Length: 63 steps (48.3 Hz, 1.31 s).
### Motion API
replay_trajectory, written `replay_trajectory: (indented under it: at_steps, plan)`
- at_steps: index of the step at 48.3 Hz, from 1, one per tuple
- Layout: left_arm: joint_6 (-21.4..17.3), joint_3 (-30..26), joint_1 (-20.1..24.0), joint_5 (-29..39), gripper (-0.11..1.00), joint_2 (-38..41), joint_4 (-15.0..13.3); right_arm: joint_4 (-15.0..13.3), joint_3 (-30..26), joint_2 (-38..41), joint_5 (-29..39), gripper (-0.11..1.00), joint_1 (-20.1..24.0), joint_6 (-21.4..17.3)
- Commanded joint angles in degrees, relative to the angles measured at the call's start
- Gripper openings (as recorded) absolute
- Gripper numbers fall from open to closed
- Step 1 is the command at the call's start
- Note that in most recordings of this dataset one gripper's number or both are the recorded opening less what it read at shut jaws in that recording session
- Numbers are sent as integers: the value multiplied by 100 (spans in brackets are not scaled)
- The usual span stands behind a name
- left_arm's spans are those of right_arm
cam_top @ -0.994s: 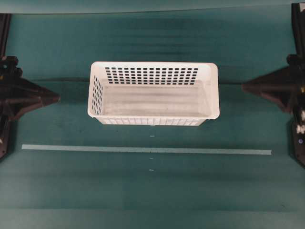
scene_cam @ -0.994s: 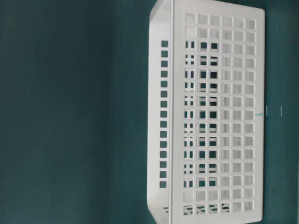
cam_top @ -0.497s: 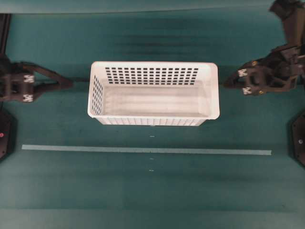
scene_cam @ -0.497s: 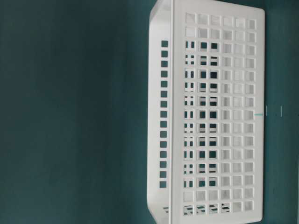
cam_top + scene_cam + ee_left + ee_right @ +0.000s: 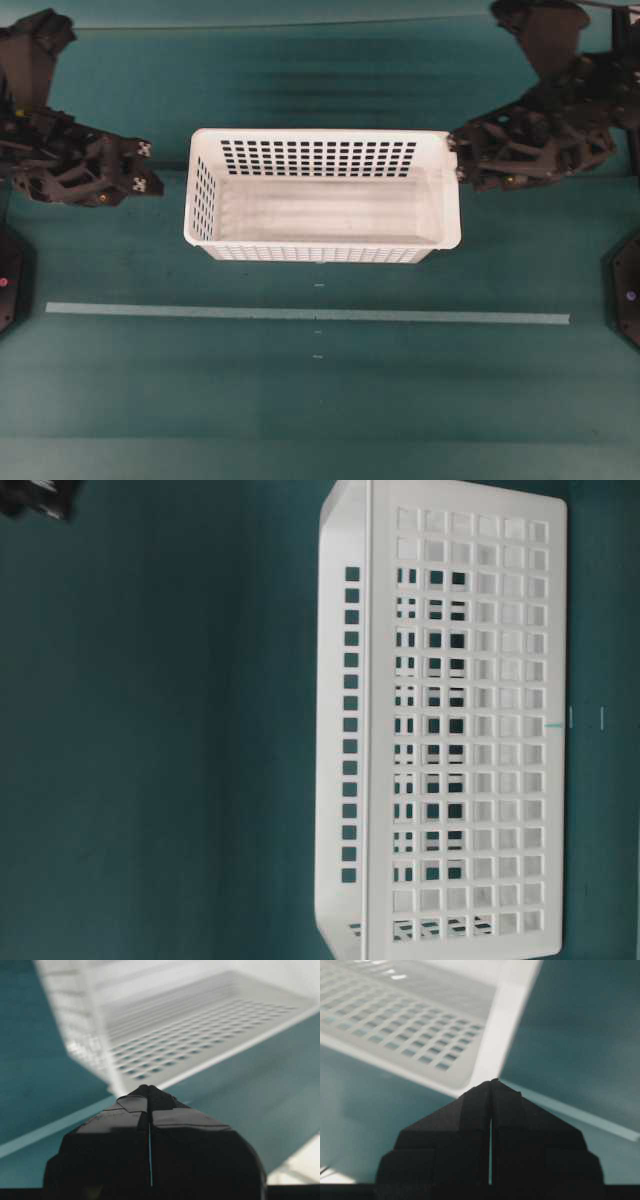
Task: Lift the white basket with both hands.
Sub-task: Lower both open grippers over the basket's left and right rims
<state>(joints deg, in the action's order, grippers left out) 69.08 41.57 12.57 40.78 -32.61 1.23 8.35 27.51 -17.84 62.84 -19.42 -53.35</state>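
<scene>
1. Overhead view: white basket (image 5: 322,196) sits upright mid-table on the green table (image 5: 300,400), empty, long side parallel to the pale tape line (image 5: 300,314) in front of it. Left gripper (image 5: 150,172) is off the basket's left short end, a clear gap to the rim, tips pressed together. Right gripper (image 5: 456,157) has its tips at the right short rim, looks touching or just shy, can't say which; also pinched together, nothing held.
2. Judgement: both claws need to part before taking the rim; grab both short ends at matching height so the basket rises level. Left has more ground to cover than right.
3. Table-level view: basket (image 5: 450,720) fills the right half (picture is rotated), slotted wall facing camera, resting on the table. A dark bit in the top left corner, likely an arm, can't tell which.
4. Left wrist view: left gripper (image 5: 149,1091) fingers together, thin slit only; basket (image 5: 200,1025) ahead, blurred, corner nearest.
5. Right wrist view: right gripper (image 5: 491,1083) fingers together, tip at the basket (image 5: 420,1020) rim corner.
6. Obstacles: nothing lies between grippers and basket; tape line is well apart from both approach paths.
</scene>
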Motion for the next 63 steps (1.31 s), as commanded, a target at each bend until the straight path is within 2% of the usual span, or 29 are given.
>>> replay_trajectory:
  at_steps: [1,9,20,25,29,32,36,44,48,52,63]
  plan:
    - [0,-237,26,229,-6,132,35,-246,-360,290,343,-2,53,-70]
    - [0,-396,44,308,-6,387,44,-352,-747,677,712,-1,53,-105]
    - [-70,-422,114,237,-5,404,53,-352,-756,756,703,3,62,-123]
    - [-97,-396,114,158,-2,404,53,-141,-659,765,554,7,70,-114]
    - [-114,-396,114,97,3,396,53,-97,-563,738,352,14,79,-114]
    - [-132,-396,114,114,10,396,53,-97,-475,712,237,20,70,-105]
    - [-167,-396,114,149,25,396,44,-97,-378,659,141,33,26,-88]
    - [-123,-422,114,132,75,475,44,-97,-176,606,53,71,-149,-114]
    - [-123,-448,114,105,93,563,53,-97,-149,650,-9,89,-158,-123]
    - [-123,-483,114,97,97,668,44,-105,-141,738,-88,97,-158,-149]
    - [-114,-545,202,97,96,949,44,-123,-123,1002,-308,97,-158,-510]
